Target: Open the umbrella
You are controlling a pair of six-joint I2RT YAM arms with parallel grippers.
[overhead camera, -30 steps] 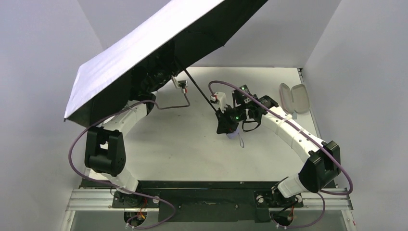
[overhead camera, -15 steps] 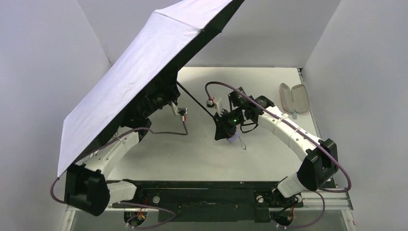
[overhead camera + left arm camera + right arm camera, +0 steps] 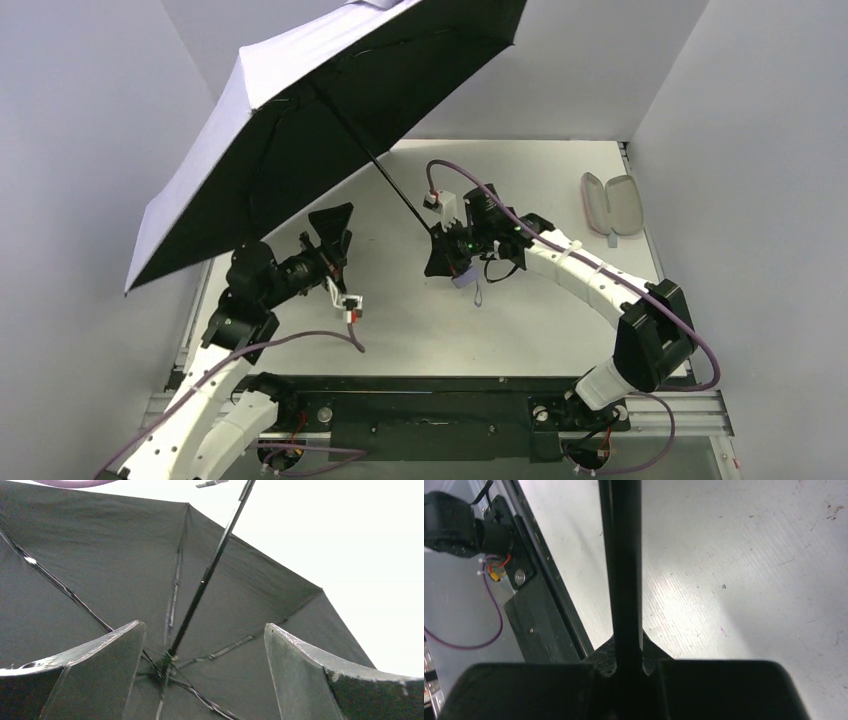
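Right pincer [image 3: 447, 262] is clamped shut on the umbrella [image 3: 300, 120] by its thin black shaft [image 3: 385, 180] just above the lavender handle [image 3: 464, 280], and I see it holding the umbrella tilted over the tabletop [image 3: 540, 320] toward the far left corner, canopy fully spread with the black underside facing down. My left pincer [image 3: 335, 240] stands wide open and empty beneath the canopy near the left edge, its fingers [image 3: 90, 675] apart from the shaft; a pale oval case [image 3: 610, 203] lies at the right edge.

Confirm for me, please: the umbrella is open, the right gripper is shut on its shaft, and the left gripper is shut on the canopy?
Not quite: the left gripper is open and holds nothing, as the left wrist view shows. The umbrella is open, its shaft clamped in the right gripper.
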